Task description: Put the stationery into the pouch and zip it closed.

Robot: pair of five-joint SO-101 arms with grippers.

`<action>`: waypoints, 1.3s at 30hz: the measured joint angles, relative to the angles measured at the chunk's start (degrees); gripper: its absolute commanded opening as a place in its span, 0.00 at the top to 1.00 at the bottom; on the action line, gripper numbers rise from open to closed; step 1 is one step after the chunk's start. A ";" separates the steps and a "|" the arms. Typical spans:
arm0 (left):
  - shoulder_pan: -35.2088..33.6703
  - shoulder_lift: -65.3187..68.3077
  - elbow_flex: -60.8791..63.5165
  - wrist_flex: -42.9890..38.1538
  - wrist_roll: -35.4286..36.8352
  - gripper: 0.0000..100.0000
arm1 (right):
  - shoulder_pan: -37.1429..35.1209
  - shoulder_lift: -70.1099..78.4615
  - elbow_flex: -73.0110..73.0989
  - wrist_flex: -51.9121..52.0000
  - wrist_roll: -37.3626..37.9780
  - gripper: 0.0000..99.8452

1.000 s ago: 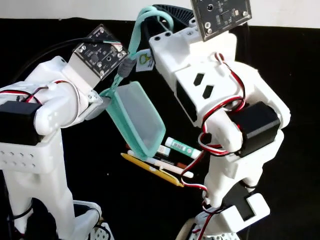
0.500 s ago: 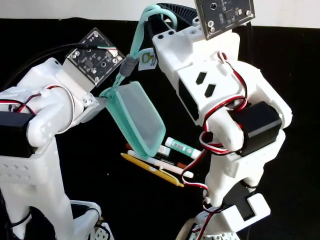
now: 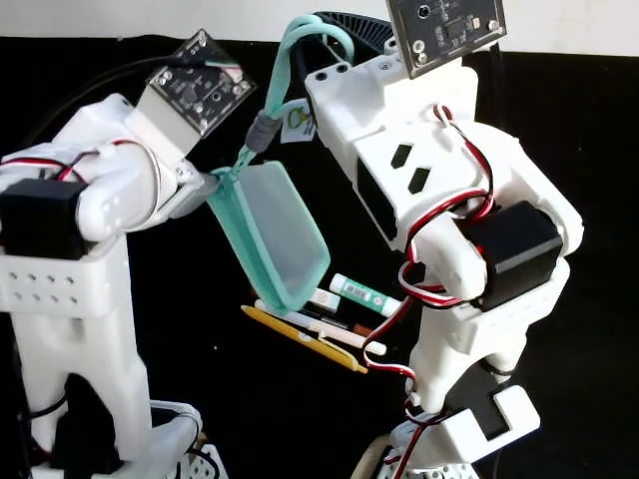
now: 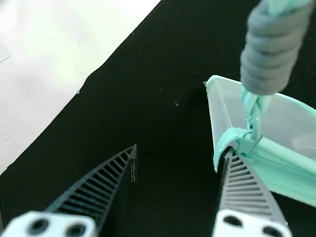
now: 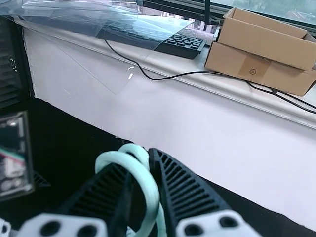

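A mint-edged translucent pouch hangs tilted in the air above the table. My right gripper holds it from above, shut on its mint strap loop. A grey cord stopper sits on the strap just above the zip pull. My left gripper is open at the pouch's upper corner, with one fingertip against the zip end. Below the pouch the stationery lies on the black mat: a yellow pen, a white pen and a white marker.
The black mat covers the table, with a white surface beyond its edge. The right arm's body stands close beside the stationery. Behind the table are a keyboard and a cardboard box.
The left arm has risen and swung its gripper closer to the pouch's upper corner. The pouch and strap have lifted slightly. The stationery has stayed put.
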 measured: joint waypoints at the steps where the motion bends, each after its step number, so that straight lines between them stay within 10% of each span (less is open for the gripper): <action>1: 0.00 0.18 0.00 0.00 0.00 0.72 | 0.00 0.00 0.00 0.00 0.00 0.99; 39: 2.81 0.53 7.91 -0.70 -0.18 0.99 | 5.98 0.00 0.09 0.44 0.09 0.99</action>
